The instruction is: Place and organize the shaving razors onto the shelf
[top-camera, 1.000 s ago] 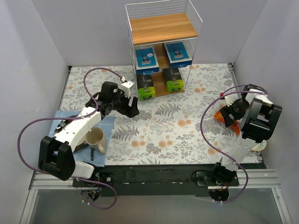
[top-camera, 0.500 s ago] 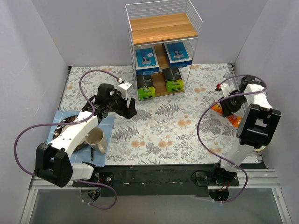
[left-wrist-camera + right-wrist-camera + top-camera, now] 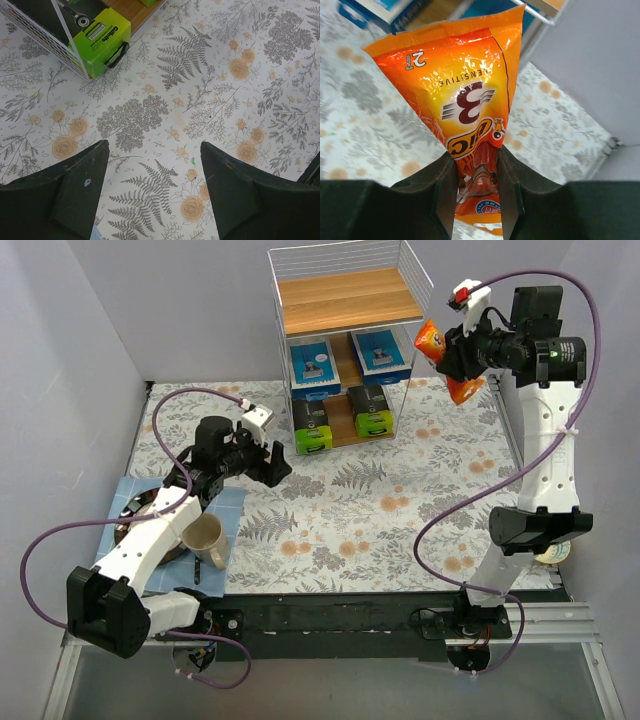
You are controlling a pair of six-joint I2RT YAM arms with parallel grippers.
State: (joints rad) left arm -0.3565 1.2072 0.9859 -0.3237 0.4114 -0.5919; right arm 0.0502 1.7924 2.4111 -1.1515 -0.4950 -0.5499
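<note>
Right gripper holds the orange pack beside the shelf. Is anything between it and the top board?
Yes. The wire side wall stands between the orange pack, clamped in the right gripper, and the top board. The board itself looks bare, so the pack would likely have to clear that wall's upper rail.

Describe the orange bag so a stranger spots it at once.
Find the tall white wire shelf at the far edge of the table. Beside its right side, the right gripper holds a glossy bag aloft. It alone is orange; on the shelf sit blue packs and green packs.
</note>
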